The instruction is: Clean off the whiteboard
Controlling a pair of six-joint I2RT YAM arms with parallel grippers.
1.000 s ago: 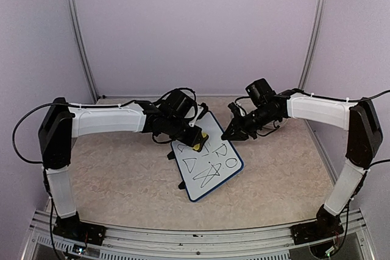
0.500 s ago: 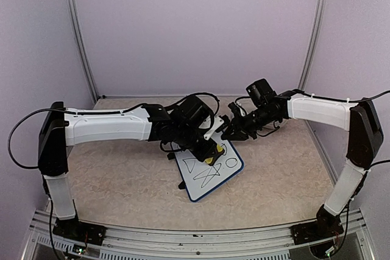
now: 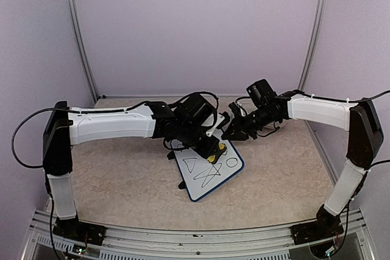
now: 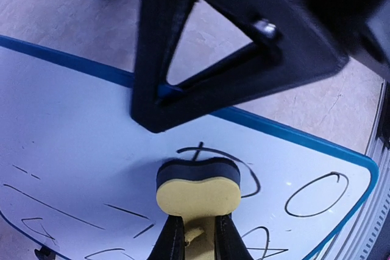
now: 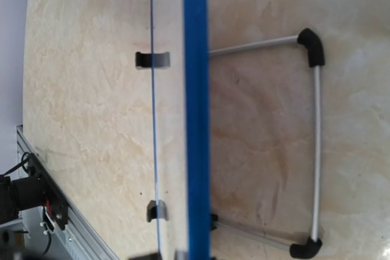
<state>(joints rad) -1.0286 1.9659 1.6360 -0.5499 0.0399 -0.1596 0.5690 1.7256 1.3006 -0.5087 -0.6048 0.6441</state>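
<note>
Small whiteboard (image 3: 210, 175): white face, blue rim, rounded corners. Propped tilted on black-footed stand, mid-table (image 3: 122, 175). Black triangle, star, circles drawn on it.

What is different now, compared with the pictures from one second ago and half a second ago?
The left hand, holding the yellow eraser, slid to the right across the whiteboard. It now covers the upper marks, so I cannot tell whether they are wiped. The right hand stayed at the far edge, the whiteboard did not move, and the triangle and star remain.
</note>
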